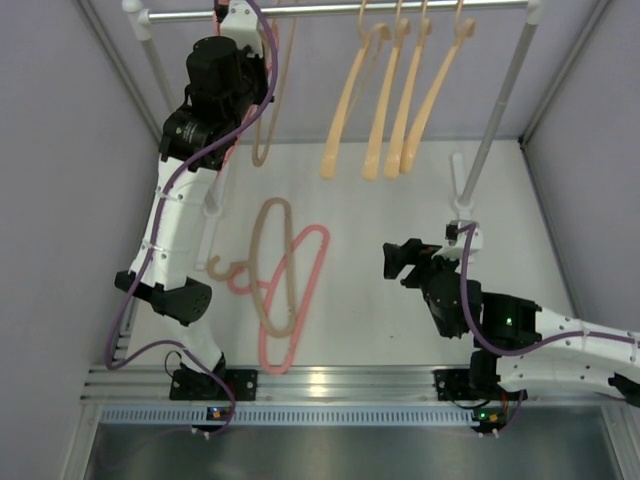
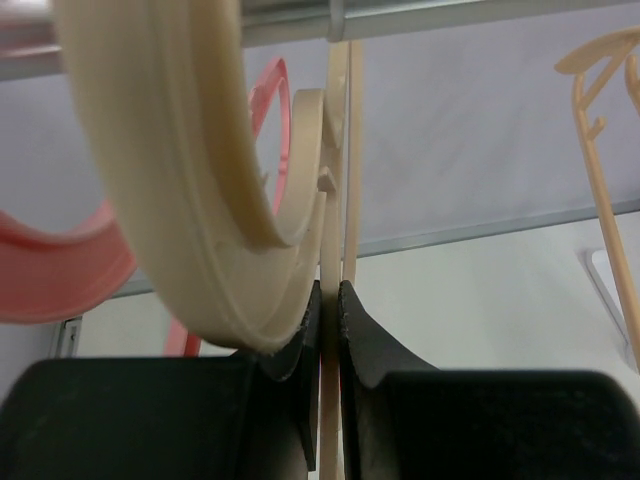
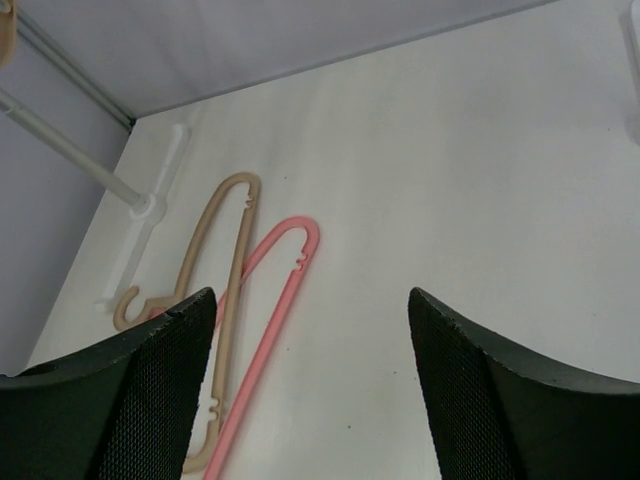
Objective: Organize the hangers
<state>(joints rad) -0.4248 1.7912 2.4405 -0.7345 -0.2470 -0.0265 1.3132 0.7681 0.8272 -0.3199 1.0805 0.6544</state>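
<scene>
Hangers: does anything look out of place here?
Yes. A tan hanger and a pink hanger lie crossed over each other on the table, while four peach hangers hang from the rail. The two on the table look untidy and unsorted. The left jaws are shut on a beige hanger by the rail.

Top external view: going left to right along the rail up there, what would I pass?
Left white post, pink hanger, beige hanger, first peach hanger, second peach hanger, third peach hanger, fourth peach hanger, right white post.
</scene>
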